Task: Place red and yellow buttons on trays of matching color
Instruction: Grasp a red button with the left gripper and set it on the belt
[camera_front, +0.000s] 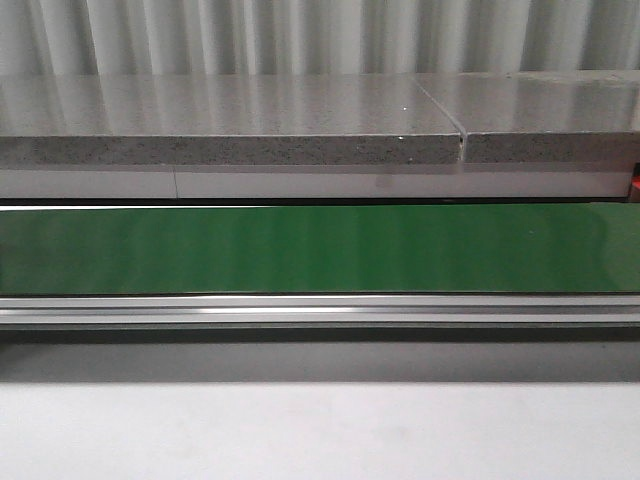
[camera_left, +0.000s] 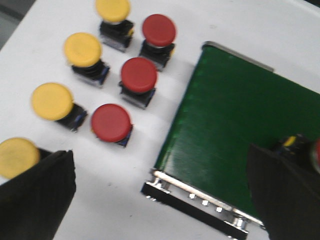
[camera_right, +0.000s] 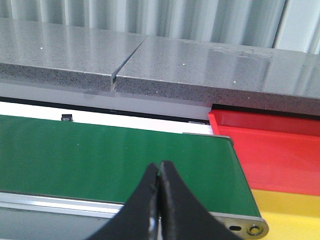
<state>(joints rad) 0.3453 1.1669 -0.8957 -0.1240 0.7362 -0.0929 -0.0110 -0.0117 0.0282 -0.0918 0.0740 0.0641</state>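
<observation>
The left gripper (camera_left: 160, 200) is hovering with its fingers (camera_left: 37, 195) spread wide apart, holding nothing. Between the fingers, the corner of the green conveyor belt (camera_left: 235, 125) and its metal end roller (camera_left: 200, 200) are lying beneath it. Just beside one finger a red button (camera_left: 111, 122) is sitting on the white table (camera_left: 115, 200), with two more red buttons (camera_left: 139, 75) (camera_left: 159, 30) lined up beyond it, all close to the belt's edge. A row of yellow buttons (camera_left: 51, 101) (camera_left: 83, 50) (camera_left: 113, 9) is running alongside them, farther from the belt, and one more yellow button (camera_left: 15, 157) is peeking out, partly hidden behind that same finger. By the other finger, a blurred button-like object (camera_left: 300, 147) is resting on the belt, half hidden.

The right gripper (camera_right: 159, 200) is holding its fingers pressed together, tips touching, with nothing between them. It is hanging over the near edge of the belt (camera_right: 110, 155). Off to one side, past the belt's end, the red tray (camera_right: 270, 150) and the yellow tray (camera_right: 290, 212) are lying side by side, the yellow one nearer the gripper. Beyond everything, a grey stone ledge (camera_right: 150, 65) is running across, split by a seam.

The front view is showing only the belt (camera_front: 320, 250), its aluminium rail (camera_front: 320, 310) and the ledge (camera_front: 230, 120).
</observation>
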